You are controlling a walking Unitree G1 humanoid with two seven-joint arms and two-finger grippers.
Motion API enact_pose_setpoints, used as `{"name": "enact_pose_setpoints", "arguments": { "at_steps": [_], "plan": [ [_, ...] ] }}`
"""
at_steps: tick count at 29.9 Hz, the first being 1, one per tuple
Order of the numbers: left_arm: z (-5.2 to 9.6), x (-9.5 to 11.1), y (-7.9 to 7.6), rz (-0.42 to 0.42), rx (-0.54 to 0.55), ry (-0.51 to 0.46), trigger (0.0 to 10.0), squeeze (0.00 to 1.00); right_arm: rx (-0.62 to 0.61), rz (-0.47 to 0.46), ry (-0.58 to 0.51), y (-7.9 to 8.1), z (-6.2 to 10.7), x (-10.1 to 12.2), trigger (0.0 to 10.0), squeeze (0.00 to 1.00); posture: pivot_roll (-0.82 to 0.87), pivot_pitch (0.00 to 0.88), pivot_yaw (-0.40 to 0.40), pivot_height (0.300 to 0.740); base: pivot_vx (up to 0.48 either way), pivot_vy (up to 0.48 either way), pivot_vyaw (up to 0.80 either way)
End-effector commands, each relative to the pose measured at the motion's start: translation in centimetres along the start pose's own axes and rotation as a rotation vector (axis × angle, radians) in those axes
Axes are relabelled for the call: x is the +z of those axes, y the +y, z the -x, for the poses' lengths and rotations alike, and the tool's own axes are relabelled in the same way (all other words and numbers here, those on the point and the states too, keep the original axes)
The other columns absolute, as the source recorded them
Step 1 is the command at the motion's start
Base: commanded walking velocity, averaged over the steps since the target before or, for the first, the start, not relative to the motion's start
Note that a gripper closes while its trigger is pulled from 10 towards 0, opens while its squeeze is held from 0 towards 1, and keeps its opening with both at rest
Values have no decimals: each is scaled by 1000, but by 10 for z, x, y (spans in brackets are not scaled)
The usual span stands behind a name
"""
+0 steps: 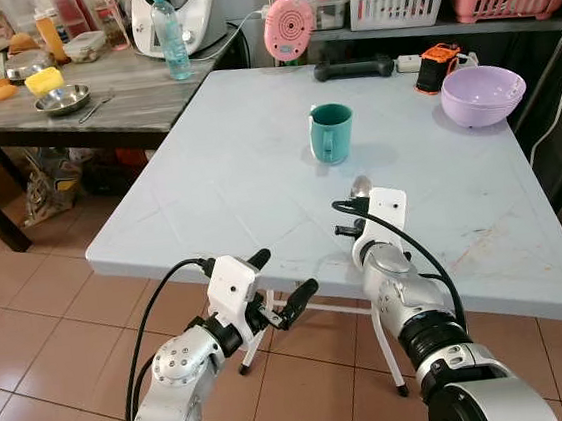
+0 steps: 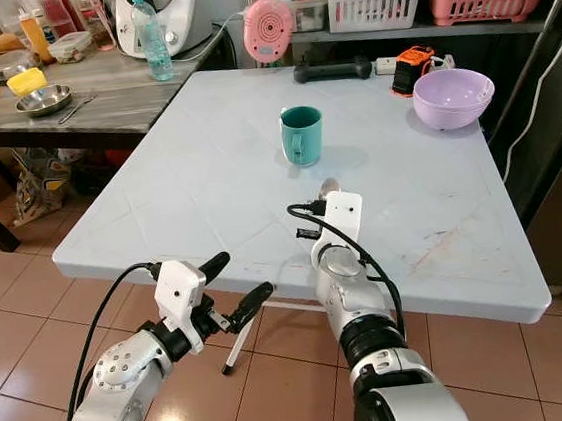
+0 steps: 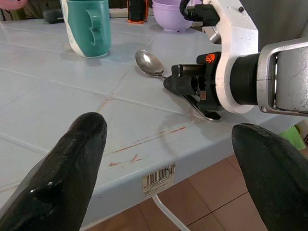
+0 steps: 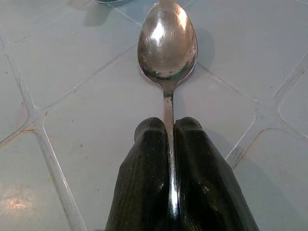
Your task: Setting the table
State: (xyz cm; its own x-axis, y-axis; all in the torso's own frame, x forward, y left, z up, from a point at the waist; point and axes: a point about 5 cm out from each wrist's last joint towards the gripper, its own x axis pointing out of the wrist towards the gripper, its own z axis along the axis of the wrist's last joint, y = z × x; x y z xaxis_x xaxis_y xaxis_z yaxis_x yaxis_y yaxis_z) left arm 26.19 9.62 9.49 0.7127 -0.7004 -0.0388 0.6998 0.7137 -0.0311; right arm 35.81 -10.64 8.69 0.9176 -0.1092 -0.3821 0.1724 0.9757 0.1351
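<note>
A metal spoon (image 4: 167, 45) lies low over the white table (image 1: 227, 176), its bowl (image 1: 360, 185) pointing toward the teal mug (image 1: 331, 132). My right gripper (image 4: 168, 127) is shut on the spoon's handle, near the table's front edge. In the left wrist view the spoon (image 3: 150, 63) rests on or just above the tabletop beside the right wrist. My left gripper (image 1: 280, 281) is open with nothing between its fingers, held just above tabletop height in front of the table's front edge. A lilac bowl (image 1: 482, 94) stands at the far right of the table.
At the table's back edge lie a black handle-shaped object (image 1: 353, 67) and an orange-black device (image 1: 436, 66). A pink round gadget (image 1: 288, 27) stands behind. To the left, a wooden table (image 1: 129, 101) carries a water bottle (image 1: 170, 36), a metal dish (image 1: 61, 99) and kitchen clutter. Tiled floor lies below.
</note>
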Motion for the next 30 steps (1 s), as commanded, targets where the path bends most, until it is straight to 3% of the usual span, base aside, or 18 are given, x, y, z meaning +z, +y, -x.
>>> {"name": "enact_pose_setpoints", "arguments": {
  "at_steps": [1, 11, 15, 16, 19, 30],
  "plan": [
    [1, 3, -1, -11, -14, 0, 10000, 0, -2, 16, 83, 0, 1, -18, 0, 0, -76, 28, 68, 740, 0, 0, 0],
    [0, 2, 0, -18, -22, 5, 10000, 0, 30, 36, 52, 0, 4, -20, 0, 0, -76, 26, 72, 740, 0, 0, 0],
    [-2, 5, 3, -28, 9, -10, 10000, 0, 44, 71, -24, -2, 8, -14, 0, 0, -78, 24, 68, 740, 0, 0, 0],
    [-3, 7, 6, -34, 36, -29, 10000, 0, 66, 107, -95, -3, 12, -8, 0, 0, -81, 22, 69, 740, 0, 0, 0],
    [-4, 10, 9, -41, 63, -40, 10000, 0, 75, 150, -170, -6, 18, -1, 0, 0, -86, 20, 69, 740, 0, 0, 0],
    [-10, 17, 25, -78, 212, -69, 10000, 0, 40, 179, -389, -27, 40, 26, 0, 0, -107, 7, 74, 740, 0, 0, 0]
  ]
}}
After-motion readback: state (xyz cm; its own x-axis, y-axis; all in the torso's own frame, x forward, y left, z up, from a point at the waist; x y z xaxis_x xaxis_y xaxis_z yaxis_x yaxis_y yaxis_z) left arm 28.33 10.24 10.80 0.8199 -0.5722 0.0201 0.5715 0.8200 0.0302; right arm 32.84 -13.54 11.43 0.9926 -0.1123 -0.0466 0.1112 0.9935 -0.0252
